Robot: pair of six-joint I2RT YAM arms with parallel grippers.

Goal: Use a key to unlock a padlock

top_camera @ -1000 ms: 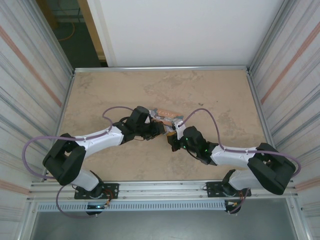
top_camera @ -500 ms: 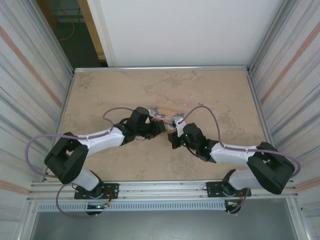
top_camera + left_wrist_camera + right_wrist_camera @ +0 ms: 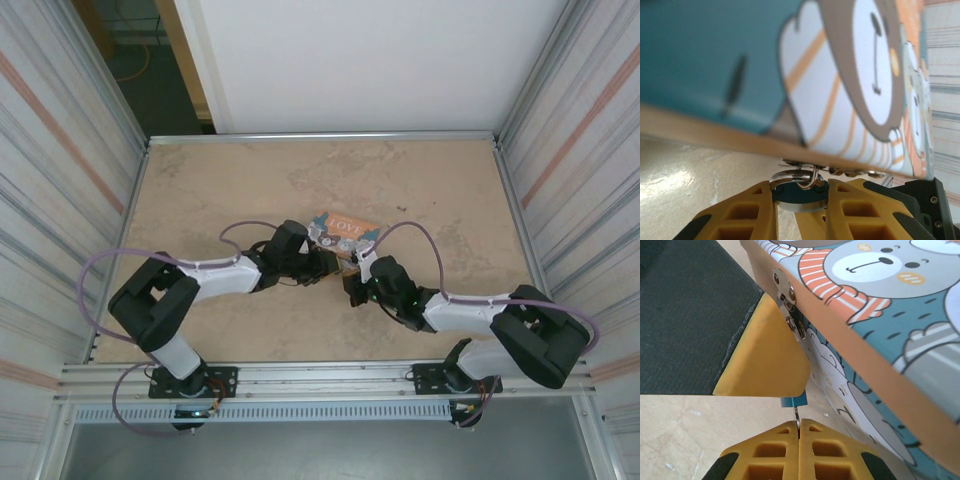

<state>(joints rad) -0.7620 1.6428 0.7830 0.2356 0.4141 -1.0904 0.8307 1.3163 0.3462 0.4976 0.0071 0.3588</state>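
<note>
Right gripper (image 3: 799, 429) pinches the key (image 3: 796, 416), blade pointing straight at the padlock (image 3: 799, 191), which left gripper (image 3: 800, 200) clamps beside the box (image 3: 880, 305).

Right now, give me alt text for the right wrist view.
The right gripper, jaws shut on the thin silvery key, points it up at the blue padlock, mostly hidden behind a yellow finger. The cartoon-bear box and its metal hasp sit upper right.

"LOVE" lettering on lid of cartoon-animal box (image 3: 345, 231), top view.
</note>
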